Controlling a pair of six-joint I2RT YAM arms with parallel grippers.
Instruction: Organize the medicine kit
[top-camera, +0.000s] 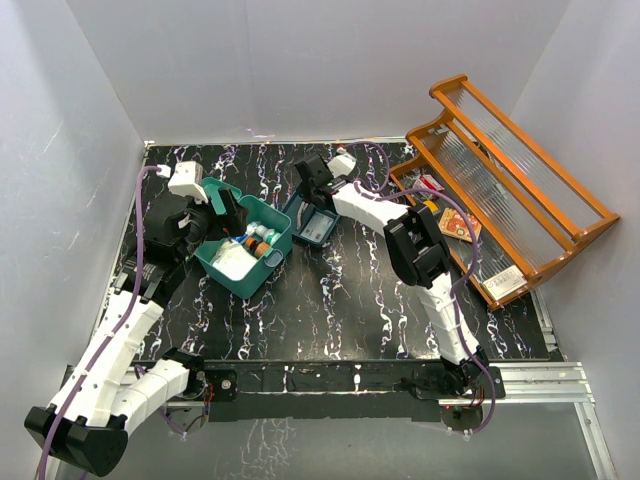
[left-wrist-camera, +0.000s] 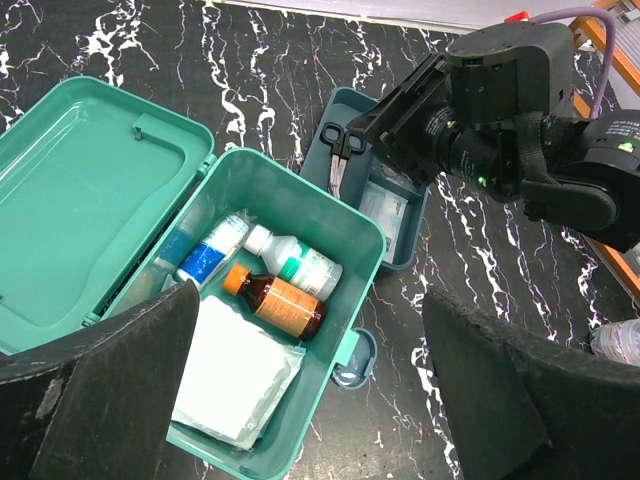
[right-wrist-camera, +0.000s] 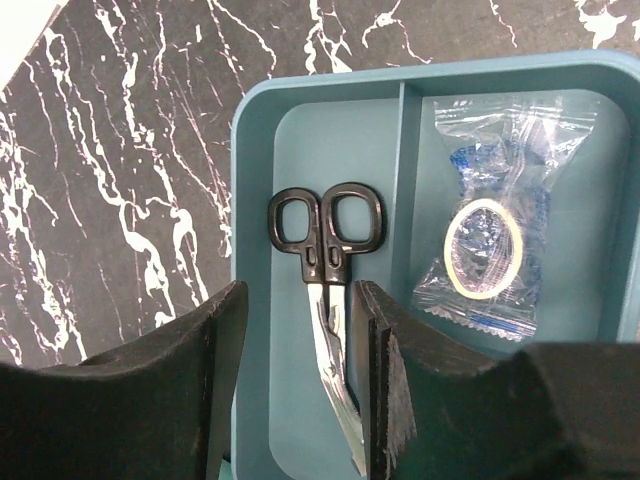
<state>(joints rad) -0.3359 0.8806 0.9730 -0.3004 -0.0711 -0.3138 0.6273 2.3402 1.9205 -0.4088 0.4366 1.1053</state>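
Note:
The teal medicine kit (top-camera: 268, 266) stands open at the left middle, its lid (left-wrist-camera: 80, 200) folded back. Inside lie a white bottle (left-wrist-camera: 298, 262), a brown bottle (left-wrist-camera: 278, 303), a blue tube (left-wrist-camera: 208, 252) and a white gauze pack (left-wrist-camera: 235, 375). My left gripper (top-camera: 225, 210) hangs open and empty above the kit's back left. To the right of the kit sits a dark-teal divided tray (right-wrist-camera: 290, 140) holding black-handled scissors (right-wrist-camera: 330, 245) and a bagged tape roll (right-wrist-camera: 488, 248). My right gripper (right-wrist-camera: 300, 305) is open, with one jaw on each side of the scissor blades.
An orange wooden rack (top-camera: 510, 200) stands at the right, with flat packets (top-camera: 457, 224) at its foot. The kit's front latch (left-wrist-camera: 352, 362) hangs open. White walls close in the left, back and right sides.

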